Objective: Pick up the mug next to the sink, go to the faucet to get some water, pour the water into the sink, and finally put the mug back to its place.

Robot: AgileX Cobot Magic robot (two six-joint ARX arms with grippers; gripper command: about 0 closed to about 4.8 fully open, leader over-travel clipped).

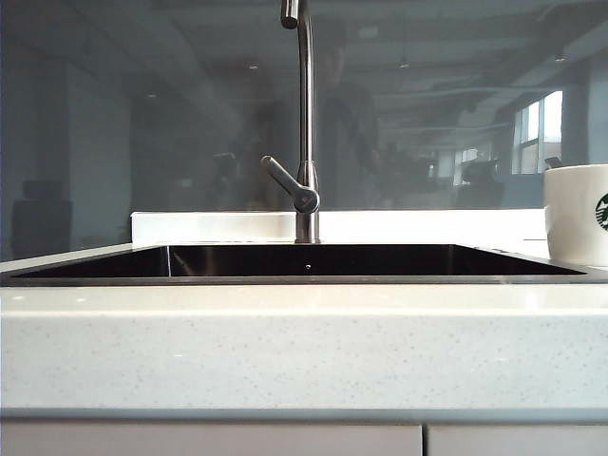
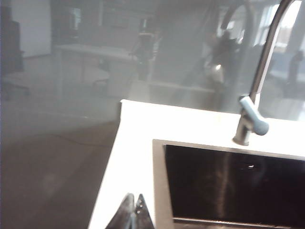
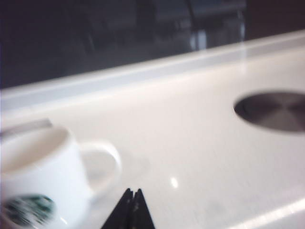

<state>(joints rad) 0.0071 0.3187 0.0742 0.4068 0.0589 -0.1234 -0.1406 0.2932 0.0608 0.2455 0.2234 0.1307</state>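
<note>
The mug [image 3: 40, 176] stands upright on the counter beside the sink [image 1: 304, 277], its handle turned toward the clenched, empty right gripper [image 3: 133, 192], nearer than the clenched left gripper [image 2: 135, 200].

Kitchen counter (sink [image 1: 114, 266], faucet [image 1: 305, 123])

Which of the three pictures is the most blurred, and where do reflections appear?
Right wrist view: the most blurred; the mug and the shut right pincer look soft. Left wrist view: slightly soft, the room reflecting in glass behind the faucet. Exterior view: sharp, though the same glass reflects windows.
</note>
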